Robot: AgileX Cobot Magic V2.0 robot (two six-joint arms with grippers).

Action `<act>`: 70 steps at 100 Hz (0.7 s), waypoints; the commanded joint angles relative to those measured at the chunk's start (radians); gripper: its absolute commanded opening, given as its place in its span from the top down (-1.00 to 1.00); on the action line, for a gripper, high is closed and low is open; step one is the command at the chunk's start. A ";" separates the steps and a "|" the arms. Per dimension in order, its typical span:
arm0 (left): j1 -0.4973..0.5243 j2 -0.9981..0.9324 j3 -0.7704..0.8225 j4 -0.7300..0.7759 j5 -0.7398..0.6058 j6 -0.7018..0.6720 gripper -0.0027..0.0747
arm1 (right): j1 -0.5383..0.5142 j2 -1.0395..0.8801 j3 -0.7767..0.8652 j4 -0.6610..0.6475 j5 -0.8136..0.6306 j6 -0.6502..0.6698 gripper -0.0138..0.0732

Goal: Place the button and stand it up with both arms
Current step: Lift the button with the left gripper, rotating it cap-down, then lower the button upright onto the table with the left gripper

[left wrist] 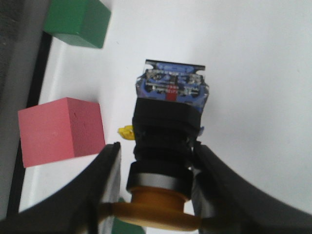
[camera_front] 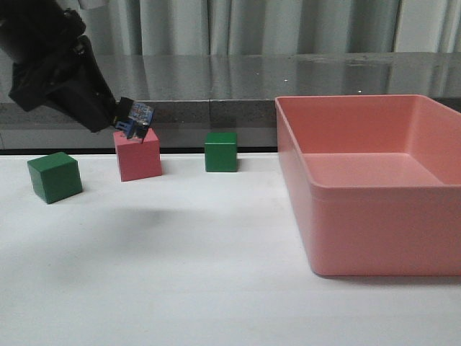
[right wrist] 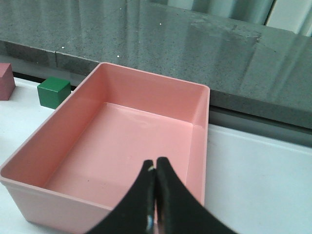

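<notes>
**Left claw carries the button above the pink cube**

The left claw (left wrist: 156, 195) is clamped on the button (left wrist: 168, 131) — yellow cap between the fingers, blue base pointing away. In the front view the button (camera_front: 137, 117) hangs in the air just over the pink cube (camera_front: 138, 154), not touching the desk (camera_front: 180, 274). I judge this the carrying step; next it must be brought down base-first to stand. The right claw (right wrist: 155, 195) hovers over the pink bin (right wrist: 122, 141), fingers pressed together and empty.

Count — one button, one pink cube, two green cubes (camera_front: 54, 176) (camera_front: 220, 151), one bin.
</notes>
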 commanded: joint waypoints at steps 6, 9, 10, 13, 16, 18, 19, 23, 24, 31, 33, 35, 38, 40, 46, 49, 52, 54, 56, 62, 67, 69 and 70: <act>-0.113 -0.027 -0.141 0.395 0.109 -0.313 0.98 | -0.005 0.006 -0.024 -0.003 -0.076 -0.002 0.82; -0.134 -0.019 -0.158 0.456 0.127 -0.347 0.98 | -0.005 0.006 -0.024 -0.003 -0.076 -0.002 0.82; -0.144 -0.014 -0.166 0.471 0.131 -0.361 0.98 | -0.005 0.006 -0.024 -0.003 -0.076 -0.002 0.82; -0.163 -0.005 -0.180 0.536 0.154 -0.383 0.98 | -0.005 0.006 -0.024 -0.003 -0.076 -0.002 0.82; -0.181 0.006 -0.194 0.583 0.172 -0.399 0.98 | -0.005 0.006 -0.024 -0.003 -0.076 -0.002 0.82; -0.193 0.015 -0.202 0.611 0.184 -0.410 0.98 | -0.005 0.006 -0.024 -0.003 -0.076 -0.002 0.82; -0.197 0.022 -0.207 0.620 0.188 -0.414 0.98 | -0.005 0.006 -0.024 -0.003 -0.076 -0.002 0.82; -0.220 0.037 -0.214 0.674 0.202 -0.421 0.98 | -0.005 0.006 -0.024 -0.003 -0.076 -0.002 0.82; -0.228 0.043 -0.216 0.683 0.204 -0.421 0.98 | -0.005 0.006 -0.024 -0.003 -0.076 -0.002 0.82; -0.263 0.076 -0.221 0.770 0.225 -0.444 0.98 | -0.005 0.006 -0.024 -0.003 -0.076 -0.002 0.82; -0.271 0.086 -0.221 0.801 0.231 -0.452 0.98 | -0.005 0.006 -0.024 -0.003 -0.075 -0.002 0.82; -0.282 0.094 -0.221 0.833 0.239 -0.466 0.98 | -0.005 0.006 -0.024 -0.003 -0.075 -0.002 0.82; -0.300 0.114 -0.221 0.875 0.252 -0.485 0.98 | -0.005 0.006 -0.024 -0.003 -0.075 -0.002 0.82; -0.307 0.126 -0.221 0.906 0.262 -0.493 0.98 | -0.005 0.006 -0.024 -0.003 -0.075 -0.002 0.82; -0.334 0.156 -0.221 0.989 0.290 -0.502 0.98 | -0.005 0.006 -0.024 -0.003 -0.075 -0.002 0.82; -0.345 0.171 -0.221 1.017 0.300 -0.504 0.98 | -0.005 0.006 -0.024 -0.003 -0.075 -0.002 0.82; -0.356 0.187 -0.221 1.040 0.304 -0.507 0.98 | -0.005 0.006 -0.024 -0.003 -0.075 -0.002 0.82; -0.359 0.197 -0.221 1.049 0.304 -0.507 0.98 | -0.005 0.006 -0.024 -0.003 -0.075 -0.002 0.82; -0.364 0.202 -0.221 1.054 0.304 -0.507 0.98 | -0.005 0.006 -0.024 -0.003 -0.075 -0.002 0.82; -0.377 0.222 -0.221 1.054 0.296 -0.507 0.98 | -0.005 0.006 -0.024 -0.003 -0.075 -0.002 0.82; -0.384 0.236 -0.221 1.054 0.296 -0.507 0.98 | -0.005 0.006 -0.024 -0.003 -0.075 -0.002 0.82; -0.386 0.242 -0.221 1.056 0.296 -0.507 0.98 | -0.005 0.006 -0.024 -0.003 -0.075 -0.002 0.82; -0.386 0.244 -0.221 1.057 0.296 -0.507 0.98 | -0.005 0.006 -0.024 -0.003 -0.075 -0.002 0.82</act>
